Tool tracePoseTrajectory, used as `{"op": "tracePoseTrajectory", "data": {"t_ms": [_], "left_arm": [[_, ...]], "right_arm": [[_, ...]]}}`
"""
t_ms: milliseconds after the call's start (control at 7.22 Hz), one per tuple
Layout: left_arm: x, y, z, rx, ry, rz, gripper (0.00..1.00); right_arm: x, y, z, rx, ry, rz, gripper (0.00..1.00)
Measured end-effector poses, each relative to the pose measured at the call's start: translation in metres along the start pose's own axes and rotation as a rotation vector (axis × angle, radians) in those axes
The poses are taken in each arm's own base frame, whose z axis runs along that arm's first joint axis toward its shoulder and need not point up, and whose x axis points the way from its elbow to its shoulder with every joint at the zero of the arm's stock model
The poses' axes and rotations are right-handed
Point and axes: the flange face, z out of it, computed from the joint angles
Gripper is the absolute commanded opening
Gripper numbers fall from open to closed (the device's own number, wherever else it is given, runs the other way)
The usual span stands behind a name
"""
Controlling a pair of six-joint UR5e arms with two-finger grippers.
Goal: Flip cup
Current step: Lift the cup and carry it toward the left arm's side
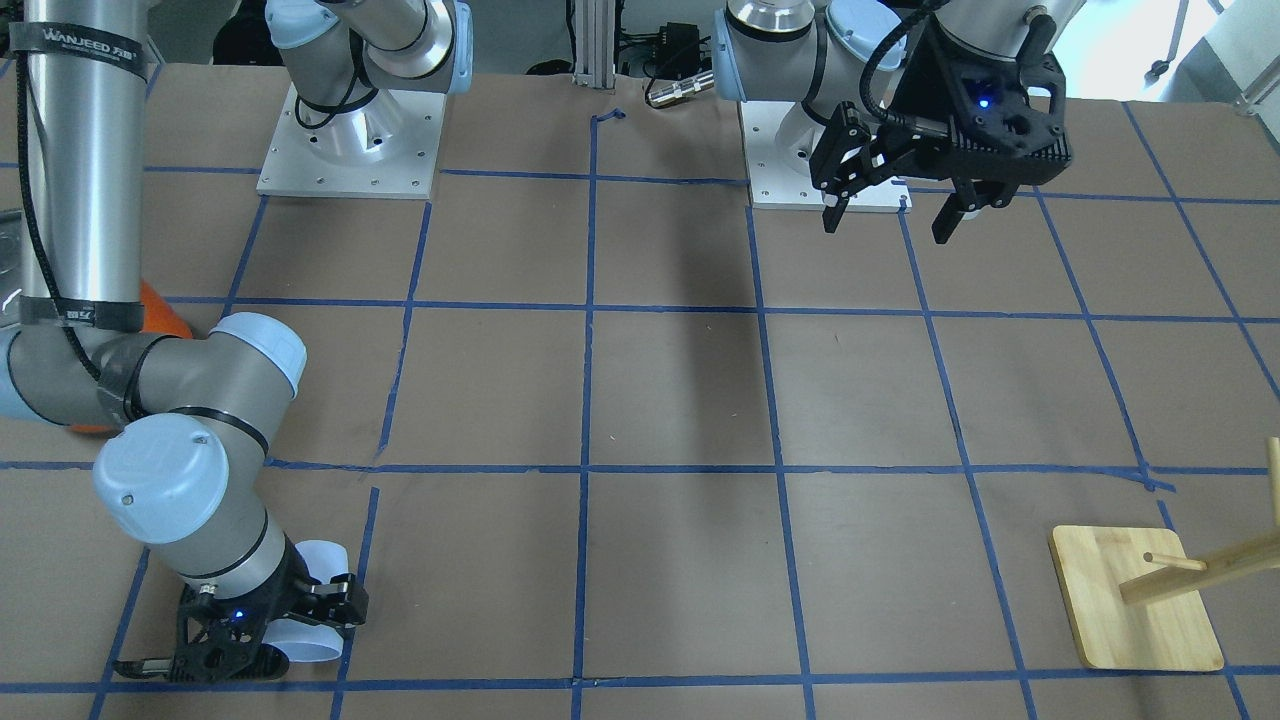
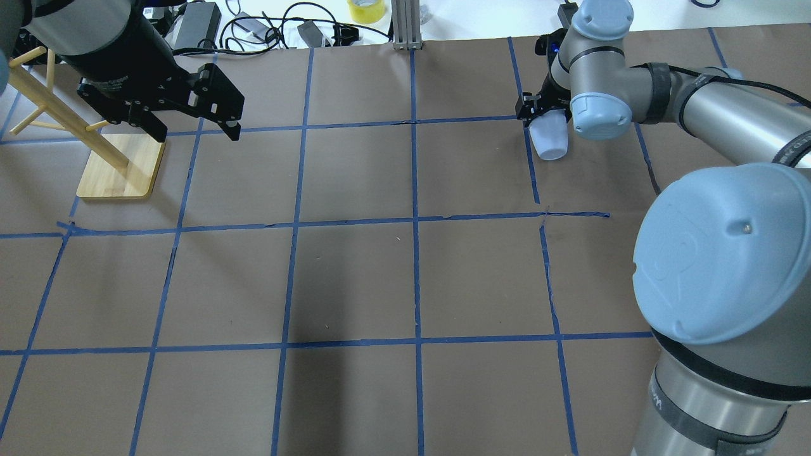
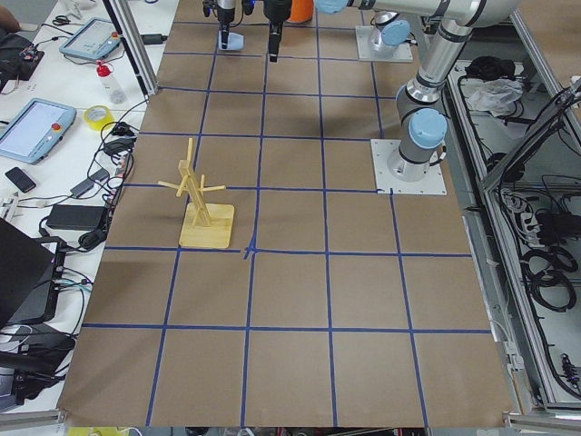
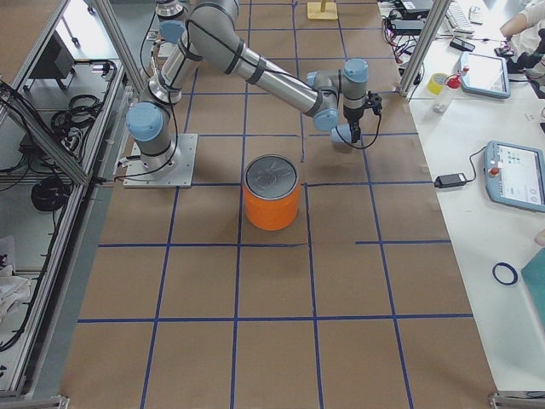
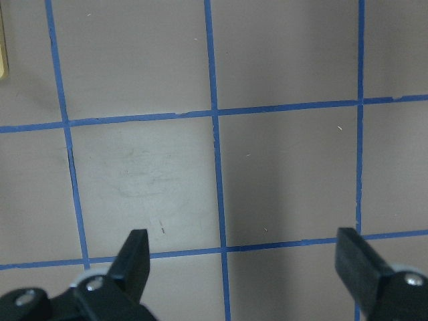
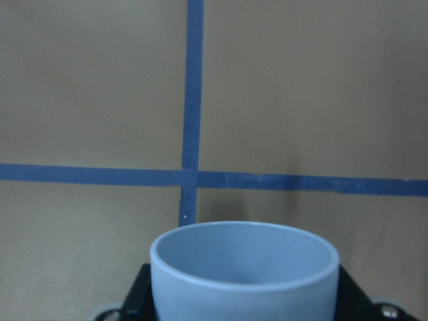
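The cup (image 1: 318,556) is small, pale blue-white and plain. It sits tilted between the fingers of my right gripper (image 1: 318,615), low over the brown paper at the table's far edge. The right gripper (image 2: 540,113) is shut on the cup (image 2: 549,142). In the right wrist view the cup's rim (image 6: 244,264) fills the lower middle, with a dark finger (image 6: 142,294) on each side. My left gripper (image 2: 193,130) is open and empty, hanging above the table near the wooden rack; it also shows in the left wrist view (image 5: 244,257) and the front view (image 1: 890,215).
A large orange can (image 4: 272,200) with a silver lid stands near the right arm's elbow. A wooden peg rack (image 2: 120,168) on a square base stands on the left arm's side. Blue tape lines grid the table. Cables and devices lie beyond the far edge.
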Motion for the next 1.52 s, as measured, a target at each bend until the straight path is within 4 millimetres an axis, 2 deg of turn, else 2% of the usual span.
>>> {"op": "tracePoseTrajectory", "data": {"t_ms": [277,415,554,831,1108,1523], "left_arm": [[0.0,0.0,0.0,0.0,0.001,0.0,1.0],[0.0,0.0,0.0,-0.001,0.001,-0.001,1.0],[0.0,0.0,0.001,-0.001,0.001,-0.001,1.0],[0.0,0.0,0.001,-0.002,0.002,-0.002,1.0],[0.0,0.0,0.001,-0.002,0.002,-0.002,1.0],[0.0,0.0,0.0,-0.001,0.001,-0.002,1.0]], "right_arm": [[-0.046,0.005,-0.018,0.016,-0.011,-0.127,0.07],[-0.071,0.008,-0.025,0.028,-0.03,-0.233,0.0],[-0.099,0.013,-0.032,0.044,-0.067,-0.343,0.0],[-0.164,0.029,-0.04,0.063,-0.108,-0.512,0.0],[-0.22,0.047,-0.052,0.095,-0.121,-0.717,0.0],[-0.283,0.077,-0.056,0.116,-0.166,-1.095,0.0]]}}
